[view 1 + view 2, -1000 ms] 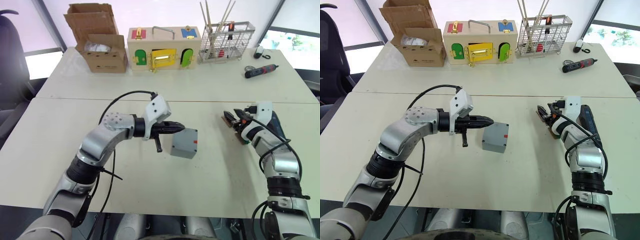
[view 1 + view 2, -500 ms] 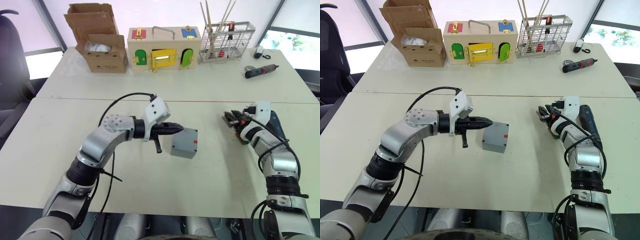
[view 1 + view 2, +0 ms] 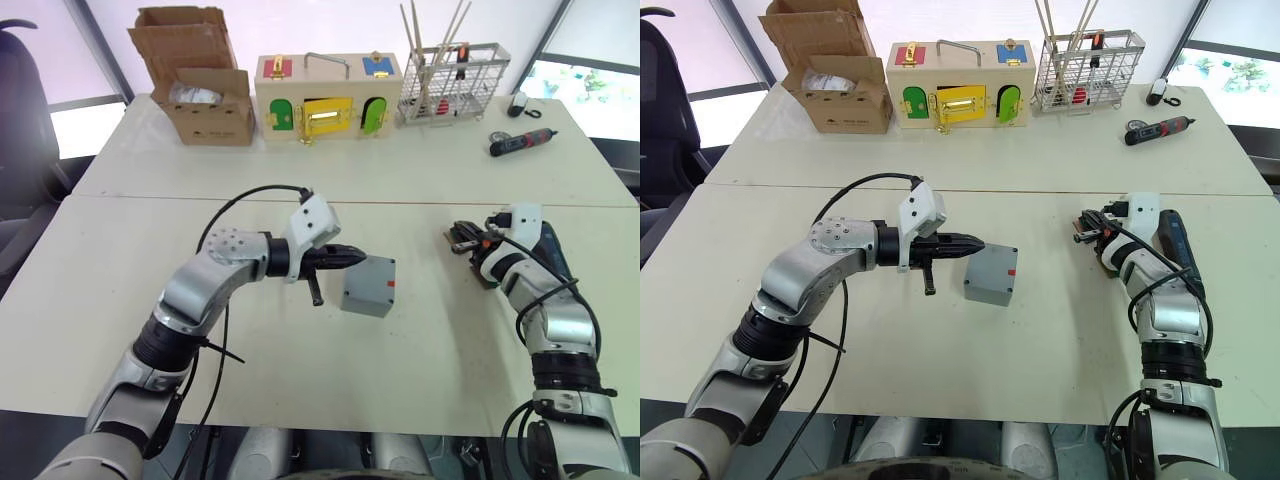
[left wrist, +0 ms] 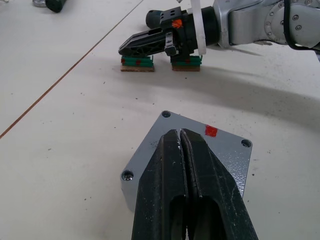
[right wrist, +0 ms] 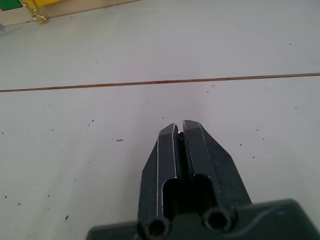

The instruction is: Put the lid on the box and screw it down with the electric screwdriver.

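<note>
The box (image 3: 369,286), its lid (image 4: 200,145) on it, sits mid-table with bare tabletop around it, the left gripper (image 4: 181,137) pinched closed just beside it, and the right gripper (image 5: 180,131), also closed and empty, well apart.

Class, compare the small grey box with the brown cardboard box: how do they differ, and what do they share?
The grey box is small and closed on top; the cardboard box is larger, its flaps open. The grey box sits on the near table, the cardboard box on the far table. Both rest on tabletops.
</note>
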Tool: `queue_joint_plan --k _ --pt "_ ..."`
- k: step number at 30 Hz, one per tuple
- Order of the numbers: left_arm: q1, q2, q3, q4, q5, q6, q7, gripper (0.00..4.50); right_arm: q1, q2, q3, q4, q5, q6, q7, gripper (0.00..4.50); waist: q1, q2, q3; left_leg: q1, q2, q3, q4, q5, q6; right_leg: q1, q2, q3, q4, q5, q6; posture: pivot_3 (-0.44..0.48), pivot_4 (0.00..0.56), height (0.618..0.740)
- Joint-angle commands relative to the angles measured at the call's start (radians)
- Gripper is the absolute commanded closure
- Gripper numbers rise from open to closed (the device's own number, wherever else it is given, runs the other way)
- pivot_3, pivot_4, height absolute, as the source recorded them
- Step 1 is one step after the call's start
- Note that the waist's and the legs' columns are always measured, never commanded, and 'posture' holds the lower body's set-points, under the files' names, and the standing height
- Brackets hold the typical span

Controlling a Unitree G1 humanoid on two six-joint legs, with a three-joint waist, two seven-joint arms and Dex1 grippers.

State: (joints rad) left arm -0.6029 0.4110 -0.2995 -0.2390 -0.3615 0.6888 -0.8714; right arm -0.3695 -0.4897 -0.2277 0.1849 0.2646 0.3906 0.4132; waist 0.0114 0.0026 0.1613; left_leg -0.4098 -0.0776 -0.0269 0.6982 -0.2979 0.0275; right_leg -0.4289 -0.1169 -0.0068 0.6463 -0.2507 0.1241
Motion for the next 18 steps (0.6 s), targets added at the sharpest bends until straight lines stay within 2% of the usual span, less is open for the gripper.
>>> queue_joint_plan --k 1,7,10,15,18 --pt "-0.015 -0.001 0.000 -0.009 0.004 -0.022 -0.007 4.50 -0.009 -0.022 -0.049 -0.117 0.037 0.033 -0.011 4.42 0.000 0.000 0.000 0.000 0.000 0.000 0.000 0.000 0.000 0.000 0.000 0.000 0.000 0.000 0.000 0.000 0.150 0.694" --pt "-0.015 -0.006 -0.001 -0.005 0.008 -0.027 -0.010 4.50 -0.003 -0.038 -0.072 -0.215 0.061 0.097 -0.020 4.42 0.001 0.000 0.000 0.000 0.000 0.000 0.000 0.000 0.000 0.000 0.000 0.000 0.000 0.000 0.000 0.000 0.150 0.694" --pt "-0.014 0.010 0.013 0.000 0.009 -0.034 -0.018 4.50 0.018 -0.059 -0.079 -0.337 0.103 0.156 0.008 4.42 0.001 0.000 0.000 0.000 0.000 0.000 0.000 0.000 0.000 0.000 -0.001 0.000 0.000 0.000 0.000 0.000 0.150 0.694" --pt "0.009 0.109 0.050 -0.019 0.001 -0.032 -0.066 4.50 0.147 -0.133 -0.036 -0.638 0.253 0.293 0.145 4.42 0.001 0.000 0.000 0.000 0.001 -0.001 -0.001 0.000 0.000 0.000 -0.001 0.000 0.000 0.000 0.000 0.000 0.150 0.694" --pt "0.018 0.150 0.055 -0.035 -0.017 -0.024 -0.091 4.50 0.199 -0.165 -0.004 -0.737 0.301 0.347 0.182 4.42 0.001 0.000 0.000 0.000 0.001 -0.001 -0.001 -0.002 0.003 0.000 -0.001 0.000 0.000 0.000 0.000 0.000 0.150 0.694"
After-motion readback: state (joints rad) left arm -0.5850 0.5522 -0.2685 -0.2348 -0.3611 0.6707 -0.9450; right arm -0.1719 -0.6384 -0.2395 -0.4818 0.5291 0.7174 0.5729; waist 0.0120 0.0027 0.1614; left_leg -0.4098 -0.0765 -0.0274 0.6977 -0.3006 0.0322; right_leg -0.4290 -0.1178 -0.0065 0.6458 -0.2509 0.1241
